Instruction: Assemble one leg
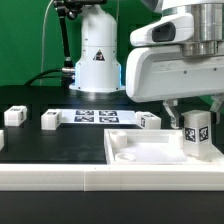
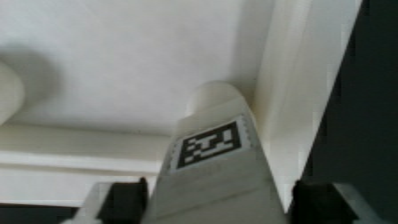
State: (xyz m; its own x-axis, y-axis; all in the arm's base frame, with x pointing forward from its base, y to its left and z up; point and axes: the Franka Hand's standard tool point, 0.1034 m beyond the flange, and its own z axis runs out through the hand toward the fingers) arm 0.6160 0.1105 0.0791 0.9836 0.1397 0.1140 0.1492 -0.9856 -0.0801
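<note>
exterior / pincer (image 1: 192, 118): closing around the leg (image 1: 196, 136), which stands upright with its tag facing the camera.
exterior / leg position: at the white panel (image 1: 150, 152) corner on the exterior view's right. My read is that it's already standing in the corner recess.
exterior / spares: four small blocks (image 1: 50, 120) loose on the worktop (image 1: 40, 145), near the marker board (image 1: 95, 116).
wrist / grip: fingers (image 2: 121, 198) flank the leg (image 2: 214, 120) on both sides, still open and not yet holding it.
wrist / extra: the leg tip sits close by the panel (image 2: 107, 60) rim; can't tell if they touch.
wrist / missing: the spares show only in the exterior view.
</note>
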